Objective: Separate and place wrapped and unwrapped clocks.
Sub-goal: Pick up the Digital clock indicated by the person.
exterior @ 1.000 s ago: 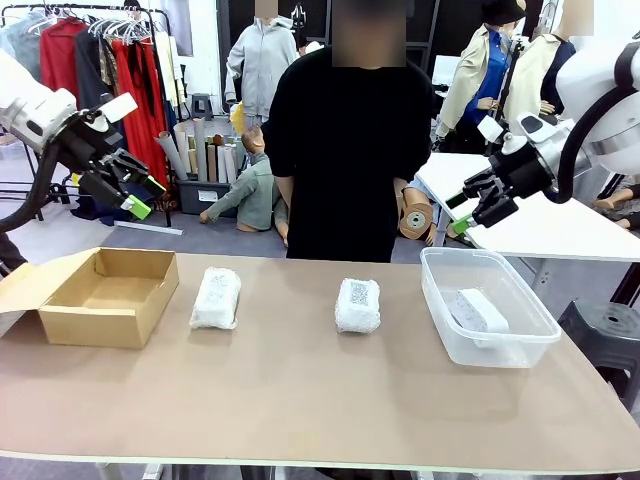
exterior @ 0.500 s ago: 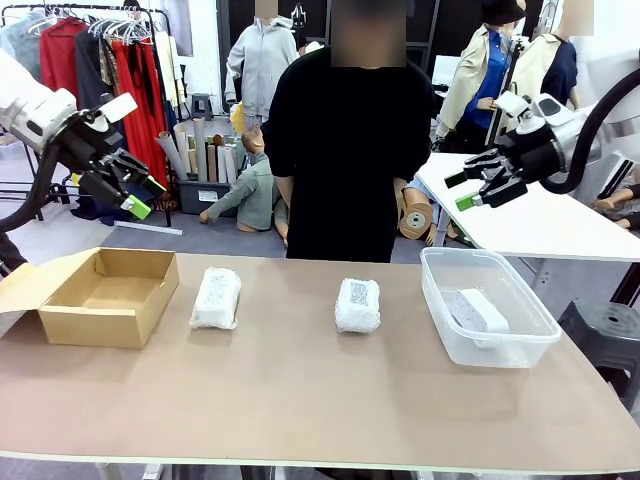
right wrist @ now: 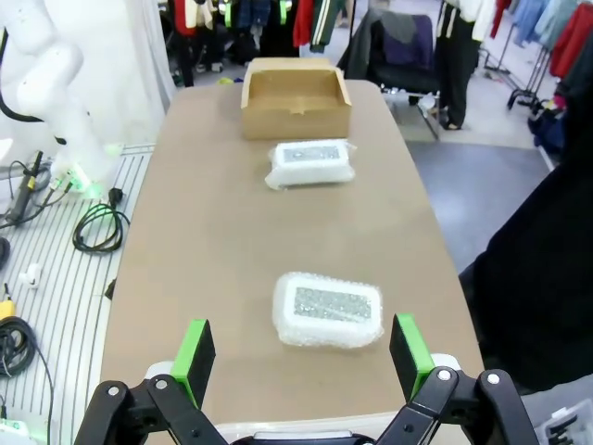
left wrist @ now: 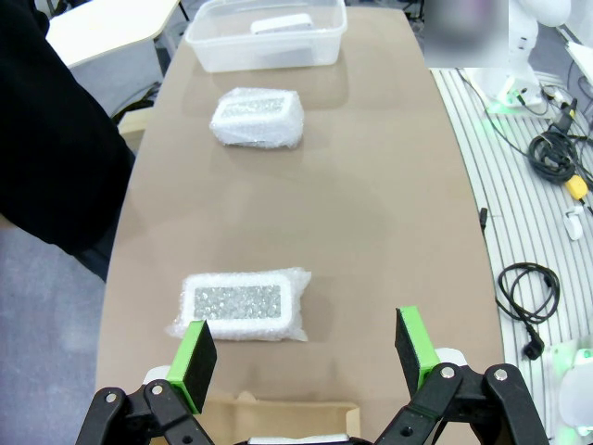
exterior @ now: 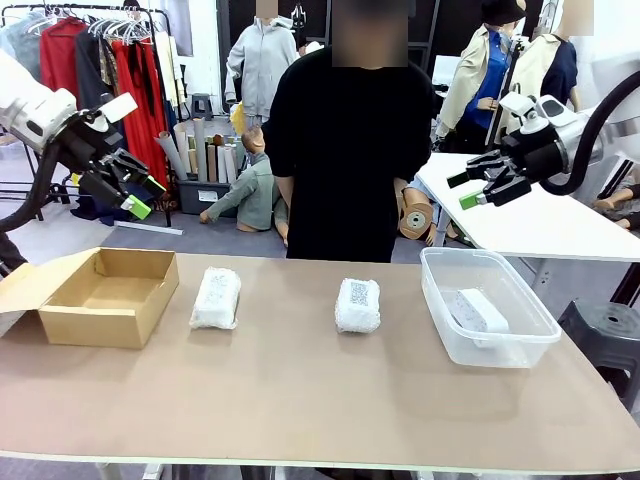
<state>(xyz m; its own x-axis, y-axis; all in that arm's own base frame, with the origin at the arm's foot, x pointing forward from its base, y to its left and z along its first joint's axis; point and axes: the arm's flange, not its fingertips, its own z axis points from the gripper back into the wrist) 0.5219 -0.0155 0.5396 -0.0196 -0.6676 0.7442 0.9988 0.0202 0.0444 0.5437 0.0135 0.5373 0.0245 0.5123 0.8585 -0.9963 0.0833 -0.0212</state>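
Two bubble-wrapped clocks lie on the brown table: one (exterior: 216,297) left of centre, one (exterior: 357,305) in the middle. The wrist views show them too, near (left wrist: 239,305) and far (left wrist: 258,118), near (right wrist: 328,309) and far (right wrist: 310,164). A bare white clock (exterior: 478,311) rests inside the clear plastic tub (exterior: 487,344). My left gripper (exterior: 135,196) hangs open high above the cardboard box (exterior: 100,297), holding nothing. My right gripper (exterior: 462,190) is open and empty, high above the tub's far edge.
A person in black stands at the table's far side, behind the middle clock. The open cardboard box sits at the table's left end, the tub at the right end. A white table (exterior: 540,225) stands behind on the right.
My right gripper has risen a little. The left arm and the clocks have not moved.
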